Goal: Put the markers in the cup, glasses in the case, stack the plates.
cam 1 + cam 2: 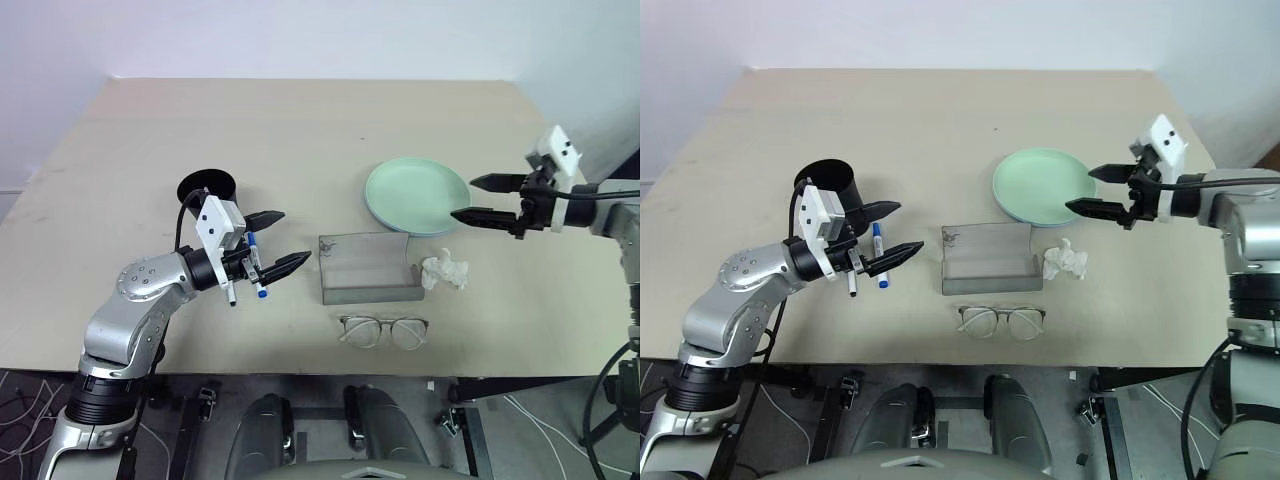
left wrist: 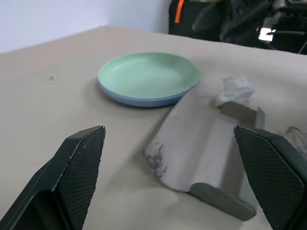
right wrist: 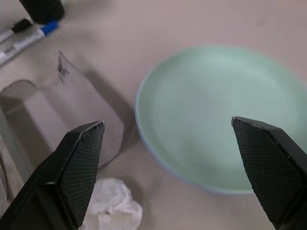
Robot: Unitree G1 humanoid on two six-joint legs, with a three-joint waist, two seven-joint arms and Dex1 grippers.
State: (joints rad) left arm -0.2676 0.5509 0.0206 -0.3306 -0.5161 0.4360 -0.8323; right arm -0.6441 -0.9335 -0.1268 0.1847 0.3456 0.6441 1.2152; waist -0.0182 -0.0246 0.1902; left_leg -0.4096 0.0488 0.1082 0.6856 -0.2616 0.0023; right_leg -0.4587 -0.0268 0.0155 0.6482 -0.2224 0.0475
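The mint green plate (image 1: 415, 195) rests on the light blue plate (image 2: 139, 101), whose rim shows beneath it. My right gripper (image 1: 465, 198) hovers open over the stack's right edge, holding nothing. The grey case (image 1: 368, 265) lies open mid-table, with the glasses (image 1: 384, 331) in front of it. Two markers, one blue-capped (image 1: 880, 255) and one black-capped (image 1: 853, 285), lie on the table beside the black cup (image 1: 206, 187). Above the markers my left gripper (image 1: 293, 236) stands open and empty, pointing toward the case.
A crumpled white tissue (image 1: 444, 271) sits at the case's right end, in front of the plates. The table's front edge runs just below the glasses.
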